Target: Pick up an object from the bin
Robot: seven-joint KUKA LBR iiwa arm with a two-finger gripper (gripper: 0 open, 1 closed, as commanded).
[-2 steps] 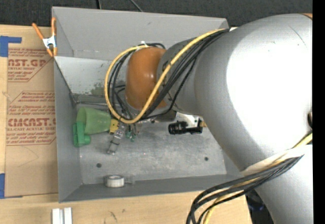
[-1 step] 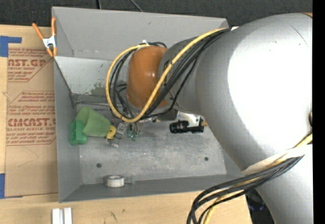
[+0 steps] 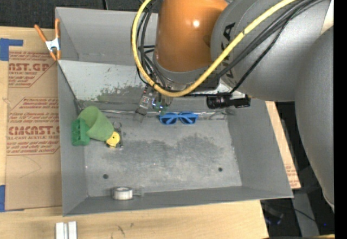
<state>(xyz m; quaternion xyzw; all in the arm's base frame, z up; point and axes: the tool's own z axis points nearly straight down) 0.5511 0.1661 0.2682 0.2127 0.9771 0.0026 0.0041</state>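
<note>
Gripper place: the gripper is seen under the orange wrist cover, in the upper middle of the bin, low over the floor near the back wall.
Gripper state: how wide it stands cannot be told, as it is largely hidden by the wrist and cables; no thing is seen in it.
Nearest thing: a pair of blue sunglasses is found just beside the gripper, to its lower right in the frame.
Long axis: the sunglasses are laid left to right across the frame, roughly along the back wall.
Arm: only 1 arm is fitted, entering from the right of the frame.
Other things: a green cup is laid on its side at the left of the bin, with a green block against it and a small yellow piece just beside it. All 3 are well apart from the gripper. A silver ring is seen by the front wall, lower left.
Coming move: if the sunglasses are the target, a short shift toward the lower right is judged to be needed, with the grasp taken across their narrow width.
</note>
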